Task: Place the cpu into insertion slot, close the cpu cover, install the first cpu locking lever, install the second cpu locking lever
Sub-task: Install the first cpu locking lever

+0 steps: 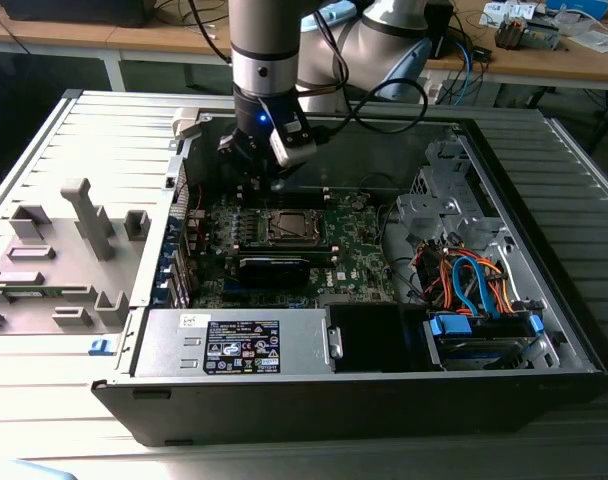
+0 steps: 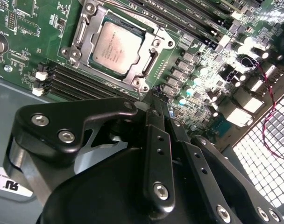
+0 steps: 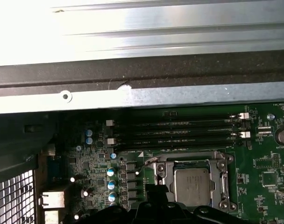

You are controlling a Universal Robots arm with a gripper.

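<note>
1. In the second wrist view the gripper (image 2: 157,93) hangs with its black fingers pressed together, holding nothing, just beside the socket.
2. Beyond it, the cpu (image 2: 117,45) lies seated in the insertion slot (image 2: 82,32), the cpu cover (image 2: 156,38) framing it.
3. Farther off, memory slots (image 3: 179,133) run along the motherboard (image 3: 266,168).

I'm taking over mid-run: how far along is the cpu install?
Done: the cpu sits in the slot, and the cover looks closed around it. In hand: nothing I can see; the pincer hovers just beside the slot. Left: I can't tell from either wrist view whether the locking levers are latched.
</note>
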